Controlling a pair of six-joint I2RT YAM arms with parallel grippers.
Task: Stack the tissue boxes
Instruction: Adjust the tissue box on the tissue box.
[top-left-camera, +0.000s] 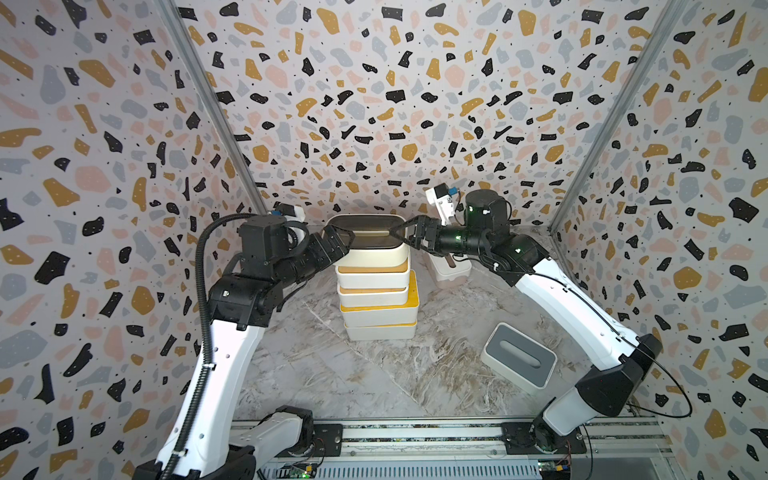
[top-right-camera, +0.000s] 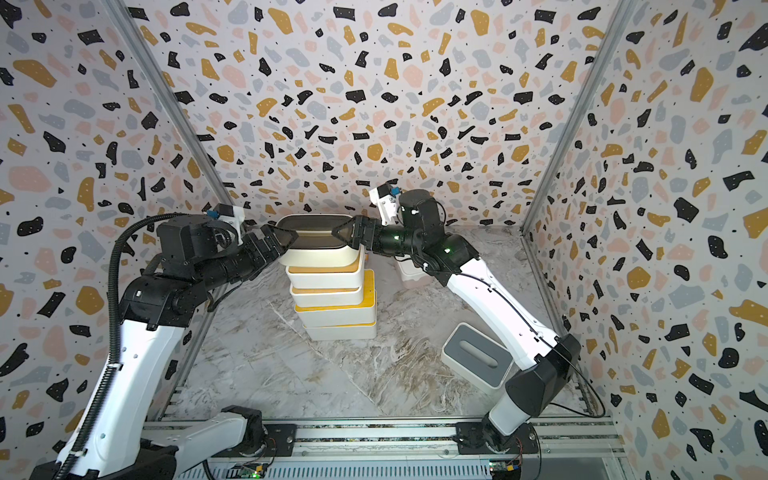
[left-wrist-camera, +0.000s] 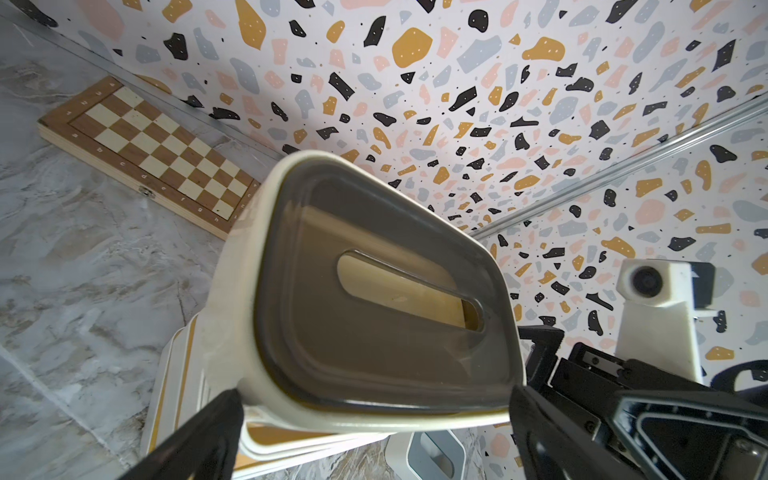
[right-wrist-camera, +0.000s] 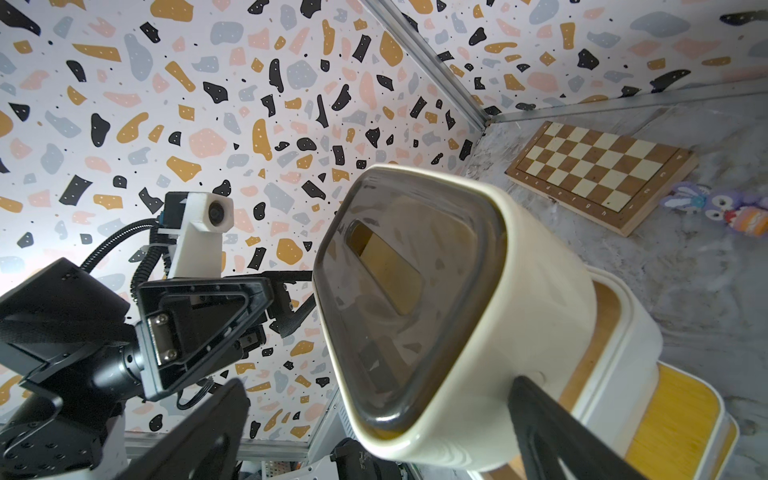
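Observation:
Several tissue boxes stand stacked mid-table (top-left-camera: 376, 307) (top-right-camera: 332, 311), two with yellow lids (top-left-camera: 413, 291) at the bottom and two with light wood lids (top-left-camera: 368, 270) above. On top is the dark olive-brown-lidded box (top-left-camera: 370, 239) (top-right-camera: 313, 239) (left-wrist-camera: 374, 299) (right-wrist-camera: 415, 299), sitting slightly off-line with the boxes below. My left gripper (top-left-camera: 338, 241) (left-wrist-camera: 376, 397) is open around its left end, a finger beside each corner. Around its right end my right gripper (top-left-camera: 401, 235) (right-wrist-camera: 380, 384) is open too, one finger clear of the box. A grey-lidded box (top-left-camera: 519, 357) (top-right-camera: 478, 357) lies front right. A white box (top-left-camera: 451, 270) (top-right-camera: 411, 276) sits half hidden behind the right arm.
A wooden chessboard (left-wrist-camera: 153, 153) (right-wrist-camera: 598, 174) lies flat by the back wall behind the stack. A small purple plush toy (right-wrist-camera: 723, 210) is next to it. Patterned walls close in the marble table (top-left-camera: 332, 374) on three sides, and the arms' rail (top-left-camera: 415, 432) runs along the front.

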